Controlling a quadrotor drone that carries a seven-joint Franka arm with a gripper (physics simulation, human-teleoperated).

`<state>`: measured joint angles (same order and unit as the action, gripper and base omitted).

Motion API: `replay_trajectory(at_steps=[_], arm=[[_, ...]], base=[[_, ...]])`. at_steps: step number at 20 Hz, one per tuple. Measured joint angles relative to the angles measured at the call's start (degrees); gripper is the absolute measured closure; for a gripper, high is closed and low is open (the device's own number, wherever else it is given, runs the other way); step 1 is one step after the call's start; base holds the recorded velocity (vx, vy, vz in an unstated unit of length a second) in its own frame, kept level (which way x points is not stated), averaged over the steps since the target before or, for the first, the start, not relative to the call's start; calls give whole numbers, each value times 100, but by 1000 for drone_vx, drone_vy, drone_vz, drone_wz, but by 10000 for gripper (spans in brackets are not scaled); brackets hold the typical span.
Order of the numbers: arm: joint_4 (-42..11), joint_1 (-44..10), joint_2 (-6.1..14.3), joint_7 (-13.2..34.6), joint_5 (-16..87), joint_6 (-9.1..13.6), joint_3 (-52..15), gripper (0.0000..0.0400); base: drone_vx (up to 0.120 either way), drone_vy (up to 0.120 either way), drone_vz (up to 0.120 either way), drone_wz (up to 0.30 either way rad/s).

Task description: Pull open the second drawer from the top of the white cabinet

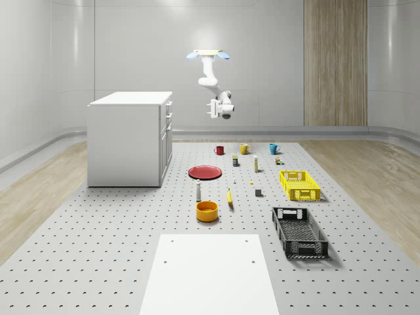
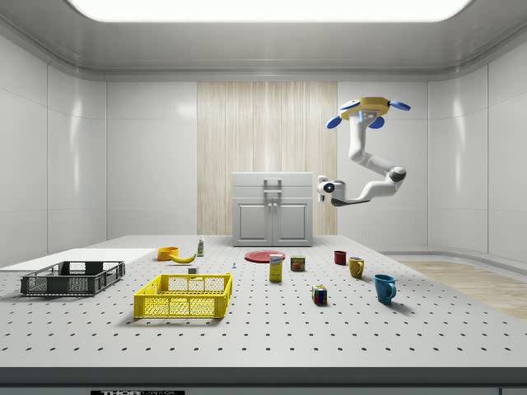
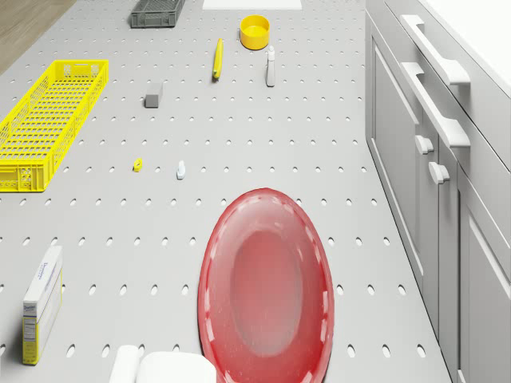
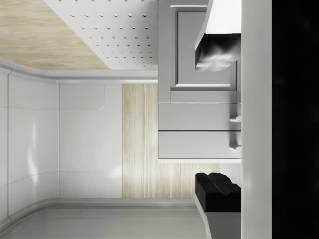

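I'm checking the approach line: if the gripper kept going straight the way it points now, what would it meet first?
Probably the white cabinet front, near its upper drawers; the gripper faces them with a gap between. Which drawer is unclear. The drone hovers beside the cabinet.

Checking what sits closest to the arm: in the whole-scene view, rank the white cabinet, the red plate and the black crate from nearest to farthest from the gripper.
1. White cabinet, on the view's left of the gripper.
2. Red plate, on the floor below the gripper.
3. Black crate, far toward the view's lower right.
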<state>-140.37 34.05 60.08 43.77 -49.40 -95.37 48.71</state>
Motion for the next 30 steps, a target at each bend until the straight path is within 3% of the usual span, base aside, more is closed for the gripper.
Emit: replay_trajectory(at_steps=[14, 30], arm=[[-30, 218, 231, 152, 182, -204, 72, 100], [-57, 407, 442, 294, 353, -384, 131, 100]], base=[[120, -117, 0, 0], [120, 0, 0, 0]])
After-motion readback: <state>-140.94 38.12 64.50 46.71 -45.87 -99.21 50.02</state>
